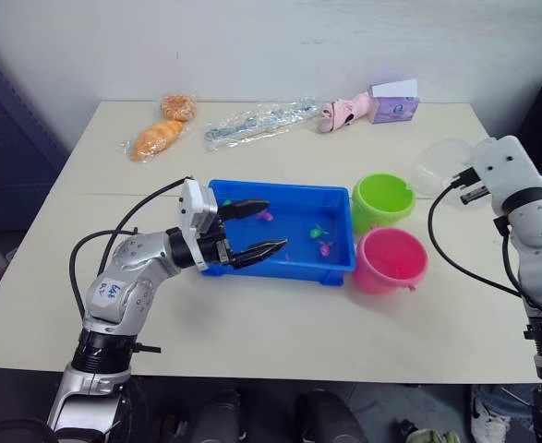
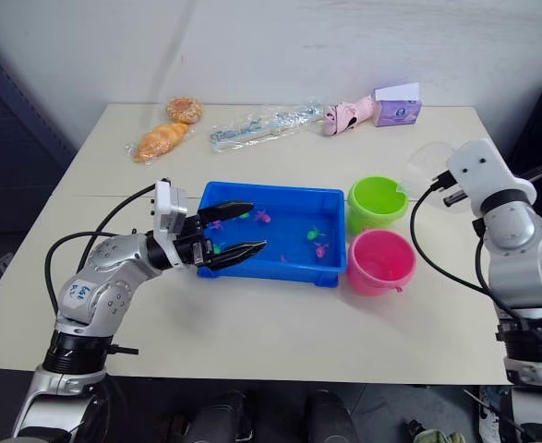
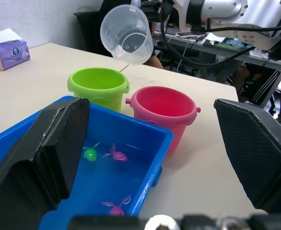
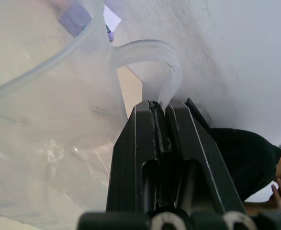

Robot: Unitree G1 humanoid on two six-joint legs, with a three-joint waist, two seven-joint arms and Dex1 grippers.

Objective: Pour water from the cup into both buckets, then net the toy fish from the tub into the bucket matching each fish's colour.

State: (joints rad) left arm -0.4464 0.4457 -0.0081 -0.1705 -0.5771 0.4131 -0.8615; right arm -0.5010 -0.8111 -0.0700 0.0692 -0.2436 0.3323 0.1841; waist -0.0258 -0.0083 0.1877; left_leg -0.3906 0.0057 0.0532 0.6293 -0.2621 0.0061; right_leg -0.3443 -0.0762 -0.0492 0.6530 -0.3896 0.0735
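Note:
The clear cup (image 1: 441, 164) hangs tilted just right of and above the lime green bucket (image 1: 382, 200), mouth turned toward it. My right gripper (image 4: 162, 112) is shut on the cup's handle. I cannot tell if water is flowing. The pink bucket (image 1: 391, 259) stands in front of the green one, both beside the right end of the blue tub (image 1: 280, 189). Tiny fish lie in the tub: green ones (image 3: 90, 153) and pink ones (image 3: 116, 155). My left gripper (image 1: 257, 227) is open over the tub's left end, holding nothing.
Along the far side of the table lie wrapped bread (image 1: 157, 138), a donut (image 1: 177, 106), a clear plastic bag (image 1: 257, 125), a pink toy (image 1: 343, 113) and a purple tissue box (image 1: 393, 103). A person (image 4: 245, 163) sits beyond the table's right side.

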